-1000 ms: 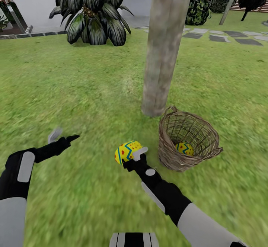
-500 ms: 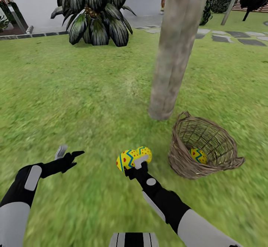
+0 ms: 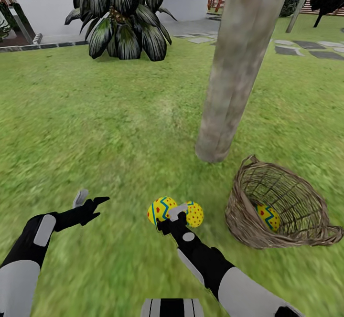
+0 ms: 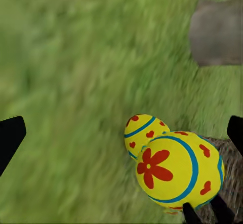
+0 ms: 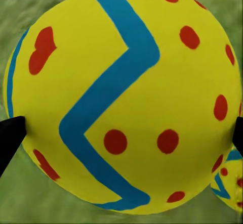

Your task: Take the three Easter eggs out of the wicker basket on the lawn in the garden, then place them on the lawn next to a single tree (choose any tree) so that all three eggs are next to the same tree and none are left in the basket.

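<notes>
Lawn [image 3: 95,116]: right gripper [image 3: 169,214] pinches one egg [image 3: 160,209], half-hiding another [image 3: 195,214]; left gripper [image 3: 88,201] spread.

Right gripper [image 3: 168,213] with held egg [image 3: 161,210] lowered beside second egg [image 3: 194,214] on lawn [image 3: 95,126].

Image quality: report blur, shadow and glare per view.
Head view: lawn smeared, tree and wicker basket fairly crisp, no cast shadows. Left wrist view: grass streaked, eggs sharp. Right wrist view: held egg sharp, evenly lit, no glare.
</notes>
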Motion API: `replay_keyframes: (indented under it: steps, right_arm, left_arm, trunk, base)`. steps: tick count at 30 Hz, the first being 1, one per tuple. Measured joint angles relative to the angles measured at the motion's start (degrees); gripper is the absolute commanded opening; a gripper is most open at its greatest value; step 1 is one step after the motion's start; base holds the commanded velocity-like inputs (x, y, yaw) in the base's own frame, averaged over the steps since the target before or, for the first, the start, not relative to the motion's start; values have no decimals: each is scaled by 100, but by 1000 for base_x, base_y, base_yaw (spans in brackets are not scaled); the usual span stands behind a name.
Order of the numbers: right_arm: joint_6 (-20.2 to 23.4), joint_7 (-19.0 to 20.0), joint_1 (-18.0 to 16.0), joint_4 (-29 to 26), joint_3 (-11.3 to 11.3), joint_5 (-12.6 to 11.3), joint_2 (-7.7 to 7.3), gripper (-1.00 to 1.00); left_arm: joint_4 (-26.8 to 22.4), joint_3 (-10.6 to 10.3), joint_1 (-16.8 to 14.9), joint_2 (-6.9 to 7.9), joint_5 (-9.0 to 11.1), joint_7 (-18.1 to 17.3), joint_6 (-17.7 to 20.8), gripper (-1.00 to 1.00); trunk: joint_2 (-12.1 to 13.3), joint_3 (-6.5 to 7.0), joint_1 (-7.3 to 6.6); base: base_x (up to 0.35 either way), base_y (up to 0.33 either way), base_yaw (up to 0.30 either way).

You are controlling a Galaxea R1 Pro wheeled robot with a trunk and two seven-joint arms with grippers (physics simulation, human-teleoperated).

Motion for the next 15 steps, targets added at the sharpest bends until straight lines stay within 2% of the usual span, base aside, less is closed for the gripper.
replay_keyframes:
  steps: [3, 5, 9, 11, 15]
  right_arm:
    - [-15, -1, -658, 716, -26, -41, 0, -100]
    - [-6, 1, -876, 922, -32, -71, 0, -100]
    - [-14, 37, -976, 1024, -119, -348, 0, -100]
    - [-126, 49, -974, 1025, -126, -378, 0, -100]
    - [-275, 181, -969, 1033, -111, -368, 0, -100]
  left_arm:
    - [126, -1, 0, -8, -24, -1, -11, 100]
    - [172, 0, 0, -8, -24, -2, -100, 100]
    - [201, -1, 0, -24, -23, -11, -266, 100]
    - [203, 0, -1, -21, -23, -14, -271, 100]
    - [202, -8, -1, -63, -22, -8, -273, 100]
  trunk:
    - [0, 0, 0]
    - [0, 0, 0]
    - [0, 0, -2]
    - [0, 0, -3]
    - [0, 0, -2]
  base:
    - [6, 0, 0]
    - [1, 0, 0]
    - [159, 0, 0]
    - [304, 23, 0]
    - [265, 196, 0]
